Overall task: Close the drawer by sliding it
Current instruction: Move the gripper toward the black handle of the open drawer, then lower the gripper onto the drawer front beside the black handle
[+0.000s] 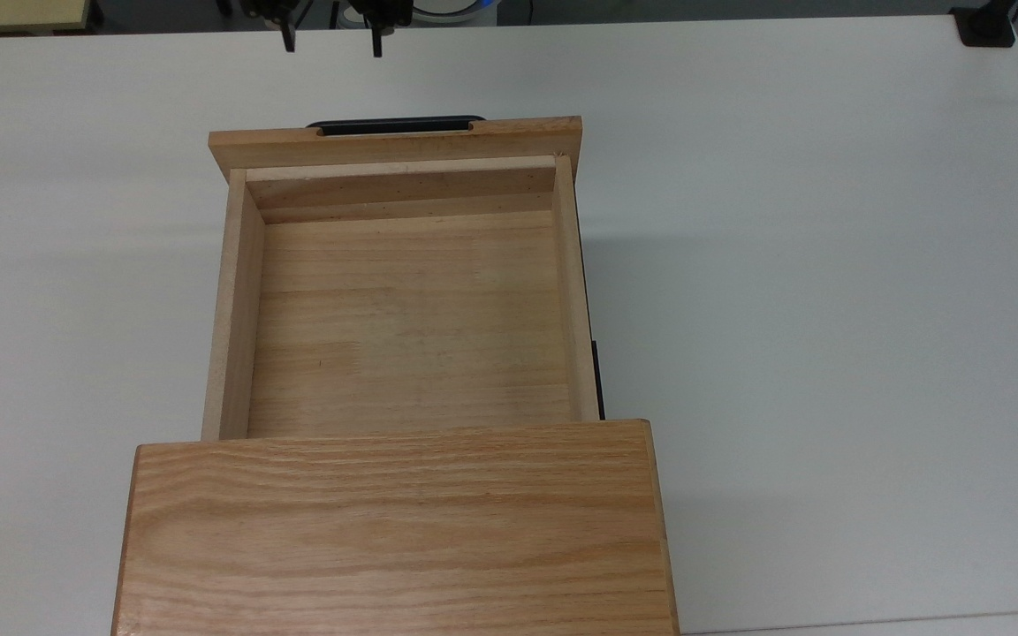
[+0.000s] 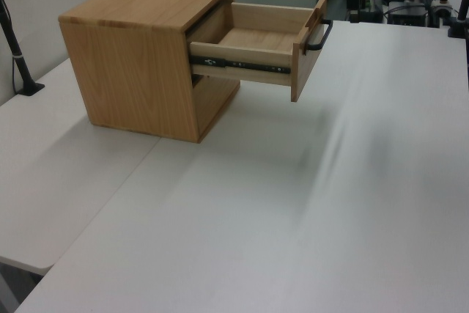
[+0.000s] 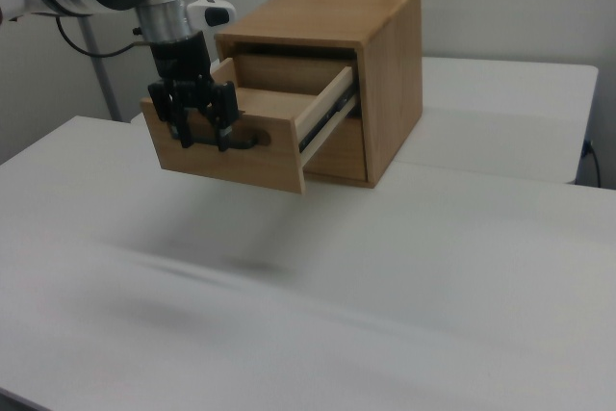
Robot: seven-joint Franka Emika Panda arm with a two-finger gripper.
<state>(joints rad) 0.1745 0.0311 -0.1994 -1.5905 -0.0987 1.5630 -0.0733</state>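
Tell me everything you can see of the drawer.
The drawer is a light wooden tray, empty, pulled far out of the oak-grained cabinet on dark side rails. Its wider front panel carries a thin black bar handle. It sits level above the white table. In the right view the open pincer hangs in front of the panel; contact cannot be told.

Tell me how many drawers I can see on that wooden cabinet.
1. The drawer is pulled out from the upper part of the cabinet. Below it is a plain wooden front; whether it is another drawer can't be told.
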